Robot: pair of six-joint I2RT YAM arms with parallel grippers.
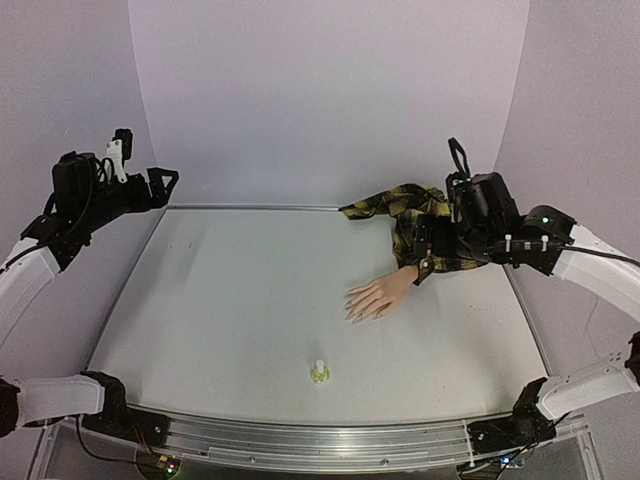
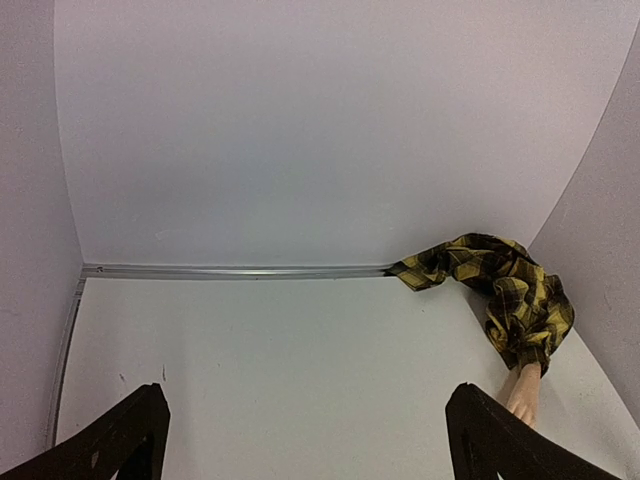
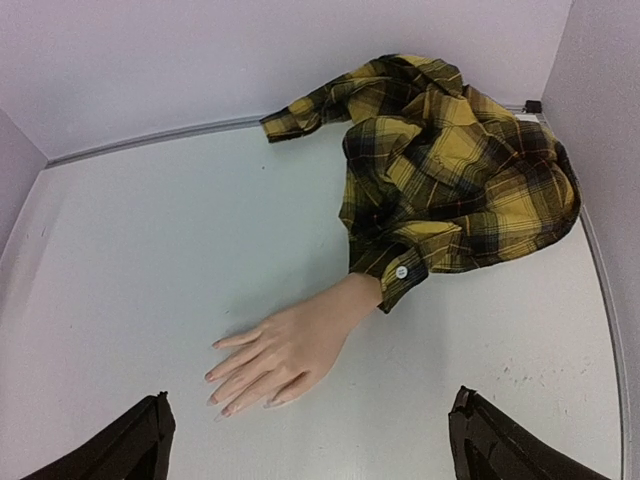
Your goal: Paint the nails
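The mannequin hand (image 1: 378,297) lies palm down on the table, right of centre, with its fingers pointing left and towards the front. Its nails (image 3: 213,387) show small and pale at the fingertips. The yellow-and-black plaid sleeve (image 1: 420,225) is bunched behind it towards the back right corner. My right gripper (image 1: 428,252) hangs open and empty above the sleeve, and in the right wrist view (image 3: 310,400) the hand (image 3: 285,355) lies between its fingers. My left gripper (image 1: 163,181) is open and empty, held high at the far left; in the left wrist view (image 2: 308,398) the sleeve (image 2: 500,290) shows at far right.
A tiny yellowish bottle with a white cap (image 1: 319,372) stands upright near the table's front edge, in front of the hand. A metal rail (image 1: 250,208) runs along the back edge below the lilac walls. An aluminium bar (image 1: 320,440) runs along the front.
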